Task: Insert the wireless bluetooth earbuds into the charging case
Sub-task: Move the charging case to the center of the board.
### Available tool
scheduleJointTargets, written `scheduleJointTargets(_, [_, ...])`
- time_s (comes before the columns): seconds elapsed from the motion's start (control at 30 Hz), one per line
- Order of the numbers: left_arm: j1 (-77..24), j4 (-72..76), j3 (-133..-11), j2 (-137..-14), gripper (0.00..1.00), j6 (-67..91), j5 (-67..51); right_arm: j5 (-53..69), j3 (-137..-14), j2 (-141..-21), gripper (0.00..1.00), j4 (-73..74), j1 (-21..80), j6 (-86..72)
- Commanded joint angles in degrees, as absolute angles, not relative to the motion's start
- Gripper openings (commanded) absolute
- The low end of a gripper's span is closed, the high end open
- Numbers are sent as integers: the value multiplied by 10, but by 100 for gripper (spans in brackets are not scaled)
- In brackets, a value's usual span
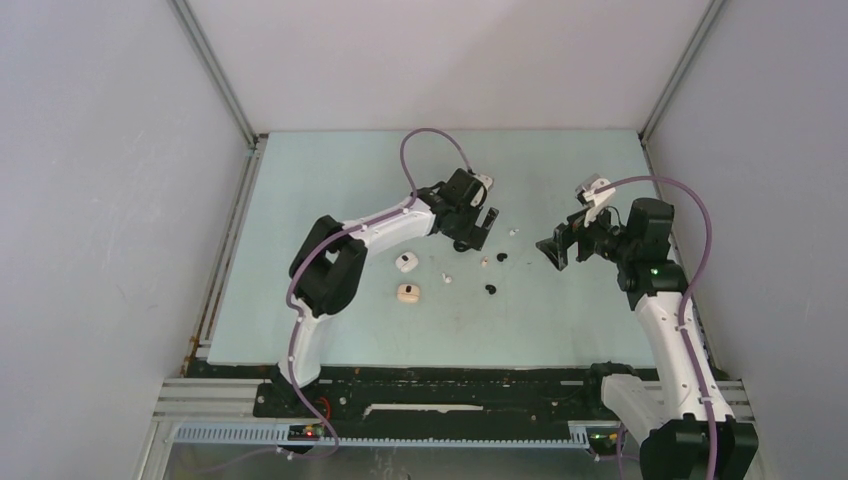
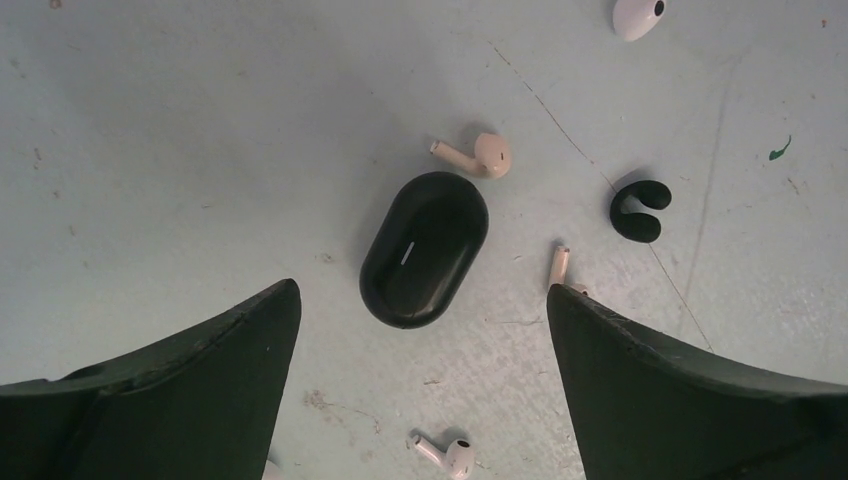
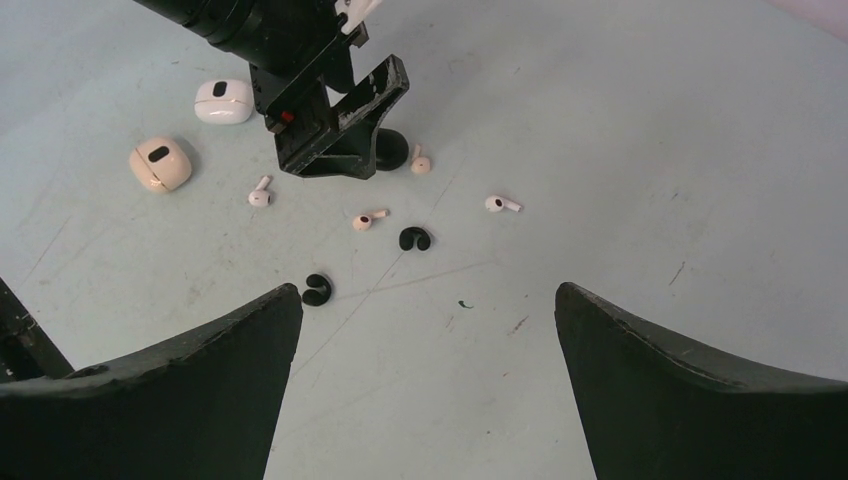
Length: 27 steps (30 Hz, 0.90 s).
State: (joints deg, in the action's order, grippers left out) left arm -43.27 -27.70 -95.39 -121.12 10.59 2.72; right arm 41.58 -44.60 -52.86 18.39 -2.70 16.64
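Left wrist: black charging case (image 2: 424, 250) lies centred under the left gripper (image 2: 422, 288), jaws spread

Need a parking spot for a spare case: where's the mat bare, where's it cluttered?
Bare: far strip of the mat beyond the left gripper and right gripper; near strip, robot-side of the beige case. Crowded: centre, earbuds scattered around the black case below the left gripper.
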Motion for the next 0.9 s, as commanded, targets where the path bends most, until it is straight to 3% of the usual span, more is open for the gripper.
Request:
scheduleJointTargets(0.0, [-435, -268, -976, -1220, 99, 127, 5, 409, -454, -536, 100, 184, -20, 182])
scheduleJointTargets(0.87, [-461, -225, -916, -1188, 86, 202, -135, 411, -456, -544, 100, 192, -19, 190])
